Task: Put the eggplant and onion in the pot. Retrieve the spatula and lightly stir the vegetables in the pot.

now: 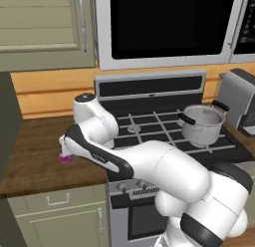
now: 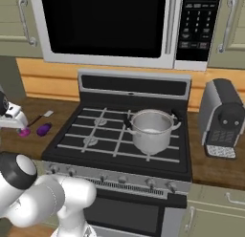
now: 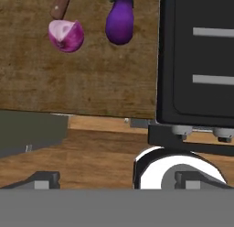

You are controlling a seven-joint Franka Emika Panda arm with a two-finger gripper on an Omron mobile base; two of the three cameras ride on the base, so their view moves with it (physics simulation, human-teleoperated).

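claw (image 3: 117,179) tips spread wide, holding nothing | onion (image 3: 66,35) and eggplant (image 3: 120,21) on desk (image 3: 91,79) ahead of me, onion left | eggplant's long axis runs away from claw | pot (image 2: 151,130) on stove

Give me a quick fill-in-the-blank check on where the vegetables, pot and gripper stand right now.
1. The onion and eggplant lie on the wooden ____ left of the stove.
2. The pot stands on the ____.
3. The gripper has its jaws ____, holding nothing.
4. Beside the onion lies the ____'s wooden handle.

Missing words: counter; stove; open; spatula
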